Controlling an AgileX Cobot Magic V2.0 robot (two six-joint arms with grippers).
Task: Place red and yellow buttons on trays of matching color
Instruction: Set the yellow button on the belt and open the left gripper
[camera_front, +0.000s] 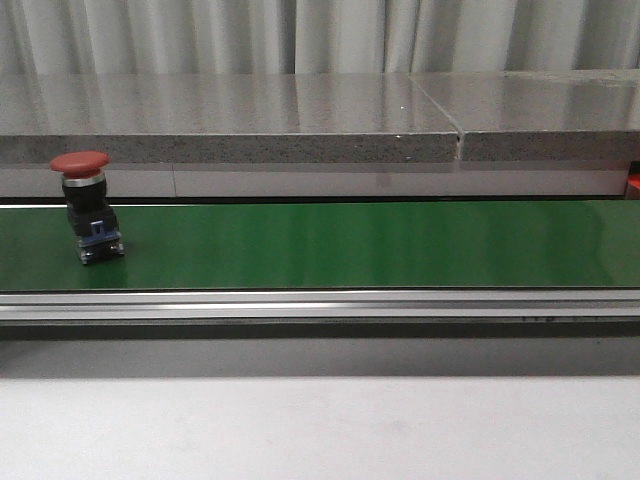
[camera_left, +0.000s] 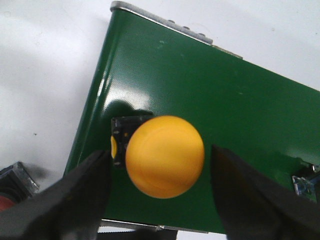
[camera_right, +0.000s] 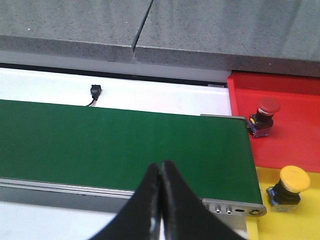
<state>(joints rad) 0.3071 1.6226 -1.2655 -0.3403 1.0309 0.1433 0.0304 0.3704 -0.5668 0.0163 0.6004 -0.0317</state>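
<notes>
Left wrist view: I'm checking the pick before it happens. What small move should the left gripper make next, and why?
Probably close the left gripper. Its fingers are open on either side of the yellow button, which stands on the green belt, with gaps on both sides, so nothing is gripped yet. Closing should secure it for lifting.

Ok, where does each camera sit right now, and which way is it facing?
Front view: looks forward across the green belt, red button standing at its left; no arm shows.
Left wrist view: above the belt's end, looking down on a yellow button between the open left hand.
Right wrist view: over the belt's other end, shut right hand, red tray beyond.
All share the belt.
</notes>
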